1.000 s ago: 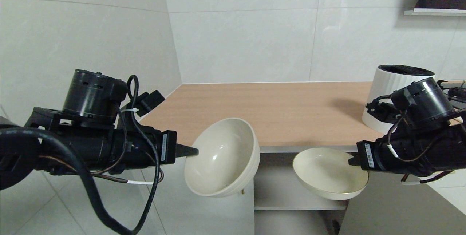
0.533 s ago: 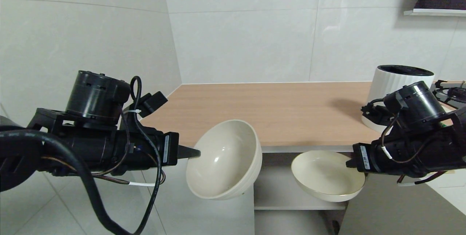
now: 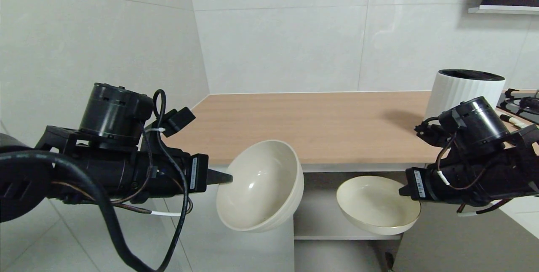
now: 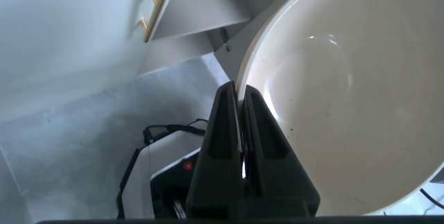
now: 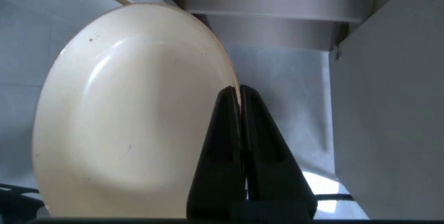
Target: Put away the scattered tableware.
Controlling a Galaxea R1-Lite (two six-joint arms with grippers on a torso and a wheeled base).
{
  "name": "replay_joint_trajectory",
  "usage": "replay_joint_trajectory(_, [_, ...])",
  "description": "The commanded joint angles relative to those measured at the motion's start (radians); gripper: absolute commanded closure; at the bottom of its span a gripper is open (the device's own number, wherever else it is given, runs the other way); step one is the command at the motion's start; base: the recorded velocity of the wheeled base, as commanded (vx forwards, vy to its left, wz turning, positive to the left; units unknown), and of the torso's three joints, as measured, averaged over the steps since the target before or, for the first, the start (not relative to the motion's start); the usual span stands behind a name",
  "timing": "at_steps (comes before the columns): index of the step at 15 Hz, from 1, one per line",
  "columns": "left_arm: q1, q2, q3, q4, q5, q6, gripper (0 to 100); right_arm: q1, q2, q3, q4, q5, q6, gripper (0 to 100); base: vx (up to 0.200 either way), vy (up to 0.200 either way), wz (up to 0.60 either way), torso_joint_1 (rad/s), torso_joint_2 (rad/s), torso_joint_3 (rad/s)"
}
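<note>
Over the past second the two arms have held almost still. The head camera has shifted, so the apparent slide of the wood-grain tabletop point(image 3: 320, 129) is not a move of things. Both pieces are carried and neither is stowed; I judge this the carry toward the open grey shelf point(image 3: 320, 217) under the tabletop. The left jaws are pinched nearly shut on the rim of the deep cream ceramic bowl point(image 3: 261, 185). It hangs at their 3 o'clock in the head view, tilted with its mouth toward the camera, in the air before the tabletop's front edge. The right jaws are likewise clamped on the rim of the shallow cream ceramic dish point(image 3: 374, 204). The dish lies nearly level at their 9 o'clock, before the shelf opening and apart from the bowl.
</note>
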Motion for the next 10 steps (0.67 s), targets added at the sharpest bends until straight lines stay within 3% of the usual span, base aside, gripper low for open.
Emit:
replay_joint_trajectory(1, [0.0,0.004,0.0,-0.001,0.0,-0.001,100,0.001,0.004,0.0,0.0,0.0,0.0,100,0.0,0.0,0.0,-0.168,0.42,0.251])
replay_joint_trajectory(10, [0.0,0.009,0.0,-0.001,0.0,-0.001,100,0.001,0.013,0.0,0.0,0.0,0.001,100,0.0,0.0,0.0,-0.171,0.46,0.282])
